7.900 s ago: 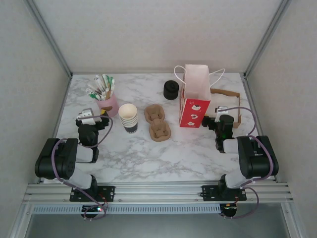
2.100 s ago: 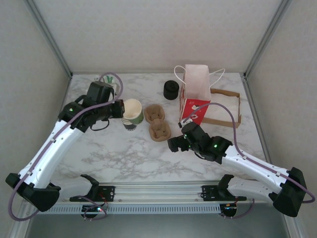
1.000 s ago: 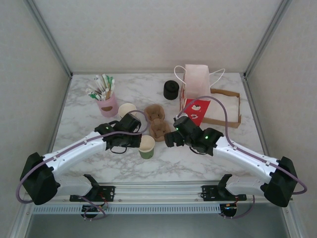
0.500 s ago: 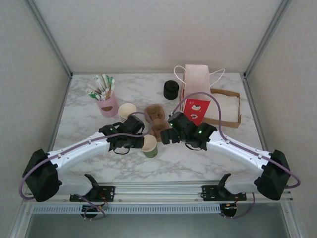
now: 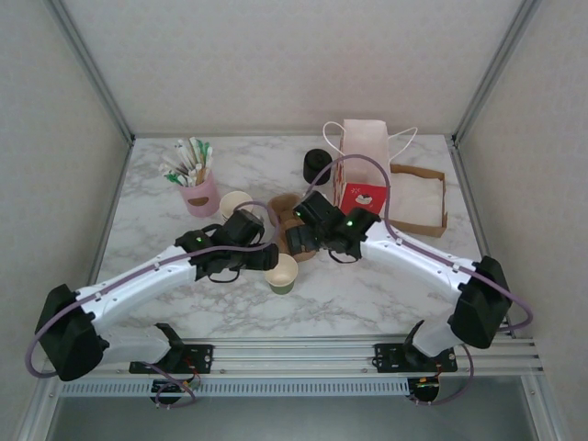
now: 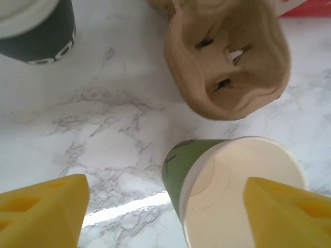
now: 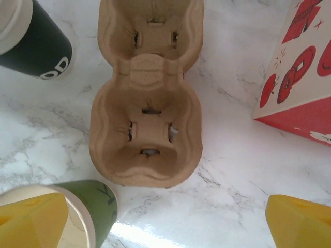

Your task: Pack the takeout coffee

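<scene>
The white marble table (image 5: 367, 294) sits inside a plain grey booth. From overhead I see the green paper cup (image 5: 282, 273) upright near front centre. The left gripper (image 5: 265, 258) is just beside it, and the right gripper (image 5: 297, 243) is over the pulp carrier (image 5: 286, 206) just behind. On my left wrist feed the cup stands mouth-up between the yellow fingers (image 6: 44, 206), which are spread and not clamped. My right wrist feed looks straight down on the carrier, jaws wide and holding nothing, with the cup at lower left. I judge the left arm nearer the cup.
</scene>
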